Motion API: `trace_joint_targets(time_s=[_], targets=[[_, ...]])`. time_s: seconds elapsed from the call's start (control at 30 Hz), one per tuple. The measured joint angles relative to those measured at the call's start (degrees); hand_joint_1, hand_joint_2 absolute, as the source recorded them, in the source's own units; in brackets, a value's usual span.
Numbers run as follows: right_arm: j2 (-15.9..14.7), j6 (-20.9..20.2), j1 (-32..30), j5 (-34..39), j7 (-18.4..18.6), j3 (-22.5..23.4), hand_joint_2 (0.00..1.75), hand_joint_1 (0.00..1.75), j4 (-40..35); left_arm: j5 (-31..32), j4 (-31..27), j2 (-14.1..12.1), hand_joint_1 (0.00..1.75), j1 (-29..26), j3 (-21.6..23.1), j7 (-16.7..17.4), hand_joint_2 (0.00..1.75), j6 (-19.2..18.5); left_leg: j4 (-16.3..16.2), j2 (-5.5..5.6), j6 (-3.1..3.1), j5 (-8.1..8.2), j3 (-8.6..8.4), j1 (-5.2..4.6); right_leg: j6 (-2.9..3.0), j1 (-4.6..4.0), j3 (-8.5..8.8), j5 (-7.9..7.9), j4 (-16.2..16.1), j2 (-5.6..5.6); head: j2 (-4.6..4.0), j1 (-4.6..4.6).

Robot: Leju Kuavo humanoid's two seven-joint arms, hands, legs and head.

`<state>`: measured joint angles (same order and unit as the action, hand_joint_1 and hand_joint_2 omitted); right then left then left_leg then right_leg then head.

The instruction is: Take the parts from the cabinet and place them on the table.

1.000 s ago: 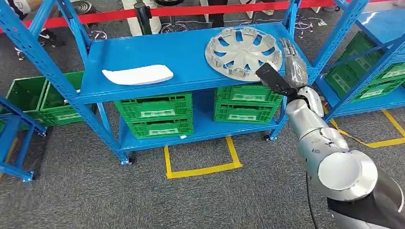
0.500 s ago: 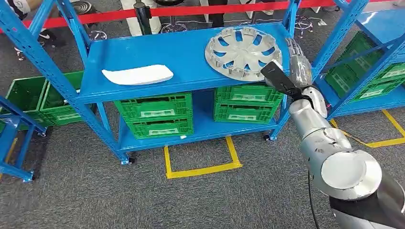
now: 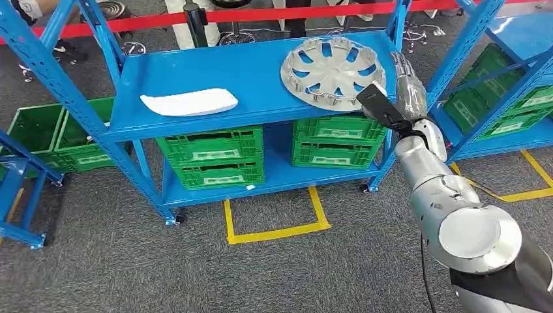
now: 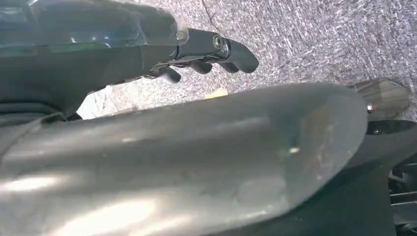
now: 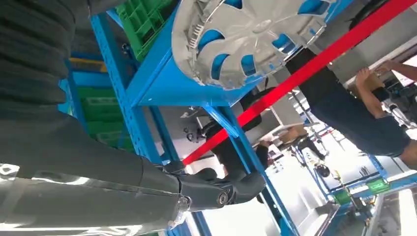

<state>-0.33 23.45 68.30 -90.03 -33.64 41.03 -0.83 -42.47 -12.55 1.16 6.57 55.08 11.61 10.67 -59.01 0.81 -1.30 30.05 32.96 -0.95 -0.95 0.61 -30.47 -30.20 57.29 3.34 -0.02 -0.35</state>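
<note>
On the blue shelf [image 3: 215, 75] lie a silver hubcap [image 3: 331, 70] and a white part [image 3: 189, 102]. Just beside the hubcap, the right hand [image 3: 405, 85] holds nothing, fingers straight. The left hand [image 4: 196, 49] holds nothing too.

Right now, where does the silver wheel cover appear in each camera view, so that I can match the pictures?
Head view: the wheel cover lies flat on the right part of the top blue shelf, just beside the right hand.
Right wrist view: the wheel cover sits at the picture's top centre, on the shelf edge.
Left wrist view: not in it.
Shared landmark: the red barrier tape, also at.
</note>
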Motion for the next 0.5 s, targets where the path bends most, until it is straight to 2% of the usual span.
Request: trace_joint_targets(time_s=[0.03,0.07,0.1,0.13,0.2,0.23,0.27,0.3,0.33,0.4,0.43,0.47,0.5], targets=[[0.0,0.0,0.0,0.0,0.0,0.0,1.75,0.00,0.0,0.0,0.0,0.0,0.00,0.0,0.0,0.0,0.00,0.0,0.0,-0.04,-0.09,-0.03,0.00,0.00,-0.16,0.02,0.04,0.10,-0.2,0.10,0.00,0.00],[0.0,0.0,0.1,0.0,-0.1,0.0,1.75,0.00,0.0,0.0,0.0,0.0,0.00,0.1,0.0,0.0,0.00,0.0,0.6,-0.18,-0.46,-0.29,-0.17,0.37,-0.35,-0.17,0.09,0.11,-0.3,0.27,0.00,0.00],[0.0,0.0,0.1,0.0,-0.1,0.0,1.75,0.00,-0.1,0.0,0.0,0.1,0.00,0.1,0.0,0.0,0.00,0.0,1.2,-0.59,-0.77,-0.61,-0.51,0.74,-0.57,-0.12,-0.16,-0.45,0.1,-0.65,0.00,0.02],[0.0,0.0,0.3,0.0,-0.2,0.0,1.75,0.00,-0.3,0.0,0.0,0.1,0.00,0.1,0.0,-0.1,0.00,0.0,1.4,-0.71,-0.94,-0.57,-0.67,0.74,-0.82,-0.24,-1.14,-1.51,2.1,-2.00,0.00,0.20],[0.1,0.0,0.5,0.0,-0.2,0.0,1.75,0.00,-0.3,0.0,0.0,0.2,0.00,0.0,0.0,-0.1,0.00,0.0,1.4,-1.20,-1.12,-0.42,-0.79,0.79,-1.15,-0.04,-6.02,-5.06,11.1,-2.72,0.00,0.26],[0.1,0.0,0.2,0.0,-0.2,0.0,1.75,0.00,-0.3,0.0,0.0,0.2,0.00,0.0,0.0,-0.1,0.00,0.0,1.4,-1.47,-1.13,-0.22,-0.92,0.86,-1.33,0.00,-8.92,-6.28,15.9,-2.84,0.00,0.28],[0.1,0.0,0.0,0.0,-0.2,0.0,1.75,0.00,-0.3,0.0,0.0,0.2,0.00,-0.1,0.0,-0.1,0.00,0.0,1.4,-1.63,-1.02,-0.01,-1.16,0.90,-1.42,0.08,-10.58,-6.06,18.1,-2.93,0.00,0.35],[0.1,0.0,-0.2,0.0,-0.2,0.0,1.75,0.00,-0.3,0.0,0.0,0.2,0.00,-0.1,0.0,-0.1,0.00,0.0,1.4,-1.75,-0.86,0.27,-1.57,0.94,-1.45,0.19,-10.90,-4.33,17.5,-3.02,0.00,0.35],[0.1,0.0,-0.2,0.0,-0.2,0.0,1.75,0.00,-0.3,0.0,0.0,0.2,0.00,-0.1,0.0,-0.2,0.00,0.0,1.4,-1.84,-0.67,0.68,-2.13,0.96,-1.43,0.34,-10.01,-1.32,14.5,-3.07,0.00,0.35],[0.0,0.0,-0.1,0.0,-0.2,0.0,1.75,0.00,-0.4,0.0,0.0,0.3,0.00,0.0,0.0,-0.2,0.00,0.0,1.4,-2.04,-0.15,1.65,-3.43,1.02,-1.25,0.51,-6.39,5.55,4.5,-3.41,0.00,0.35],[0.0,0.0,-0.1,0.0,-0.2,0.0,1.75,0.00,-0.4,0.0,0.0,0.3,0.00,-0.1,0.0,-0.3,0.00,0.1,1.6,-2.12,0.23,1.95,-3.38,0.96,-1.15,0.30,-5.68,4.56,3.6,-3.67,0.00,0.22],[0.0,0.0,0.0,0.0,-0.2,0.0,1.75,0.00,-0.4,0.0,0.0,0.3,0.00,0.1,0.0,-0.3,0.00,0.0,1.2,-2.23,0.62,2.14,-3.30,0.88,-0.83,-0.01,-5.02,4.38,2.1,-3.55,0.00,0.35],[0.0,0.1,-0.1,0.0,-0.2,0.0,1.75,0.00,-0.5,0.0,0.0,0.4,0.00,0.1,0.0,-0.3,0.00,0.0,1.3,-2.35,0.94,2.10,-2.93,0.89,-0.12,-0.13,-4.71,3.18,1.3,-3.49,0.00,0.38]])
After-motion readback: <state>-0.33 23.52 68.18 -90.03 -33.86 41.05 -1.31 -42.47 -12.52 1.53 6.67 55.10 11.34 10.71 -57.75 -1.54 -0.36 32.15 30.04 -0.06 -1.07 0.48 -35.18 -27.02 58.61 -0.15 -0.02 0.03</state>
